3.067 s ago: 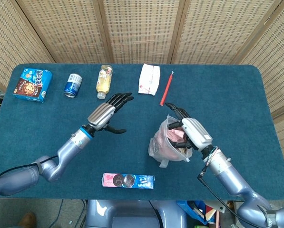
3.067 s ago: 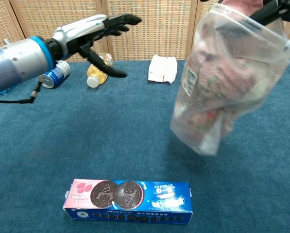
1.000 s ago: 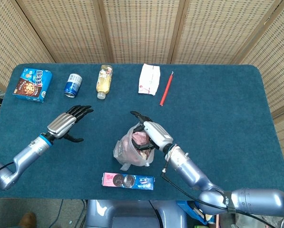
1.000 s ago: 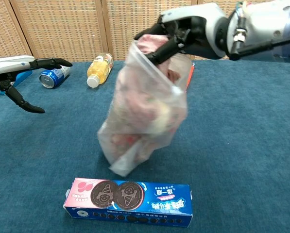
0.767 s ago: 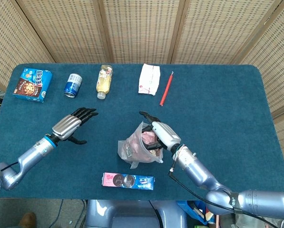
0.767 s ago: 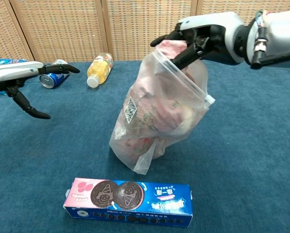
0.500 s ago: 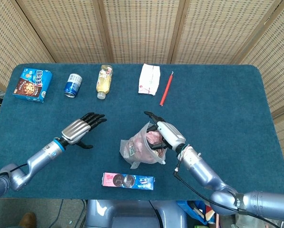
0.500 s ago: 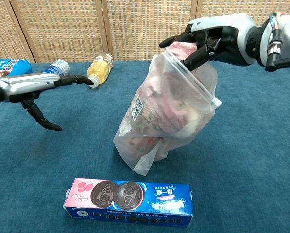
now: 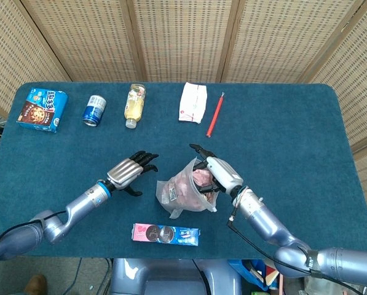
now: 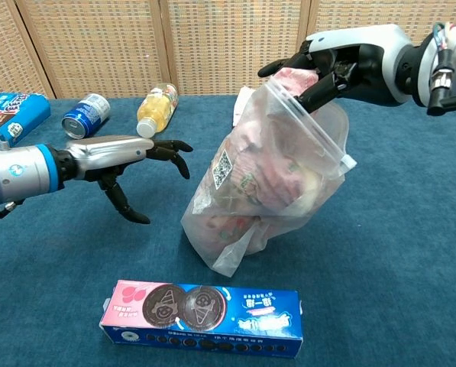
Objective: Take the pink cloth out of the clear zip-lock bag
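bag (image 10: 267, 172) first: we see it clear, bulging, standing tilted on the blue table (image 9: 306, 135), its open mouth up and its lower corner touching the cloth surface. our right hand (image 10: 342, 65) grips the bag's top rim, dark fingers (image 10: 319, 90) curled over the zip edge. inside, the pink cloth (image 10: 292, 79) fills the bag, and a bunch of it pokes out of the mouth right against those fingers — whether they pinch the cloth as well as the rim, we cannot tell.

our left hand (image 10: 128, 160) hangs just left of the bag, holding nothing, fingers spread and reaching toward it, thumb pointing down — not touching it. in the head view the same hand (image 9: 129, 172) sits near the bag (image 9: 186, 193), a small gap between them.

in front of the bag lies a cookie box (image 10: 203, 317), flat, near the table's front edge. along the far side, left to right in the head view: a blue snack pack (image 9: 43, 109), a can (image 9: 94, 110) on its side, a bottle (image 9: 134, 104) lying down, a white packet (image 9: 193, 102) and a red pen (image 9: 215, 115).
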Available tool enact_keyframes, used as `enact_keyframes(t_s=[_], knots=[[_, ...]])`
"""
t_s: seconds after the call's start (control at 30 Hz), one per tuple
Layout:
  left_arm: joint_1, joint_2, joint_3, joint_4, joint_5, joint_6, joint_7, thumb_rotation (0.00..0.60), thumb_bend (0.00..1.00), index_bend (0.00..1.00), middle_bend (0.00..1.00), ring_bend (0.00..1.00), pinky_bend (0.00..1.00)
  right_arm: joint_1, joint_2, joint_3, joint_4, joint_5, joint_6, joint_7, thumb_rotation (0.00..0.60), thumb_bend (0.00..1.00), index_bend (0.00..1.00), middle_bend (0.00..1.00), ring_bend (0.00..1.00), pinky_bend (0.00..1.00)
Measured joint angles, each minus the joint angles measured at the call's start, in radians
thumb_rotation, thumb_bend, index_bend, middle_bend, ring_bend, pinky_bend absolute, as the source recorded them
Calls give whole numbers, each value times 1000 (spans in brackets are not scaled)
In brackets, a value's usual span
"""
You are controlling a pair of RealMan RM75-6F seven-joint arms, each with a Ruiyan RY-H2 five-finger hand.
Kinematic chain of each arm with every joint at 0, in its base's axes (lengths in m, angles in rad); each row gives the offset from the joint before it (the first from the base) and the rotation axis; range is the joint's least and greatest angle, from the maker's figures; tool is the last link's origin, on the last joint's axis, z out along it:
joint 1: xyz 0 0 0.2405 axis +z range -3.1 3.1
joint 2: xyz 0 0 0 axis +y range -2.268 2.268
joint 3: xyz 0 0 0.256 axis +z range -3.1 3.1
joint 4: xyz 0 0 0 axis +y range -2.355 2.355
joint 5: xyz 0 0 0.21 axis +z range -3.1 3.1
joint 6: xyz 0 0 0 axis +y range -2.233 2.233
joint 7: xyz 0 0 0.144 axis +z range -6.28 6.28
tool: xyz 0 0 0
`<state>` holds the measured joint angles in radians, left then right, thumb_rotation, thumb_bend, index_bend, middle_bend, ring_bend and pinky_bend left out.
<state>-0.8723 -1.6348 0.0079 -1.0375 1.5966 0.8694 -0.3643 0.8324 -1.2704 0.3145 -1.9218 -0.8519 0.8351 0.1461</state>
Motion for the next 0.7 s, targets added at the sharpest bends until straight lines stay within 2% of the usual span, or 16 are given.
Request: enact_keyframes(t_s=[0.37, 0.6, 0.7], knots=[[-28, -73, -19, 55, -36, -52, 26, 600, 200, 320, 0, 0, 0, -9, 1, 3, 23, -18, -24, 35, 600, 564, 774, 0, 0, 0], [-47, -112, -28, 90, -44, -68, 26, 600, 314, 339, 0, 0, 0, -14, 5, 7, 32, -29, -33, 53, 600, 564, 774, 0, 0, 0], [-55, -125, -34, 98, -50, -77, 27, 600, 333, 341, 0, 0, 0, -16, 9, 9, 34, -34, -36, 59, 600, 565, 774, 0, 0, 0]])
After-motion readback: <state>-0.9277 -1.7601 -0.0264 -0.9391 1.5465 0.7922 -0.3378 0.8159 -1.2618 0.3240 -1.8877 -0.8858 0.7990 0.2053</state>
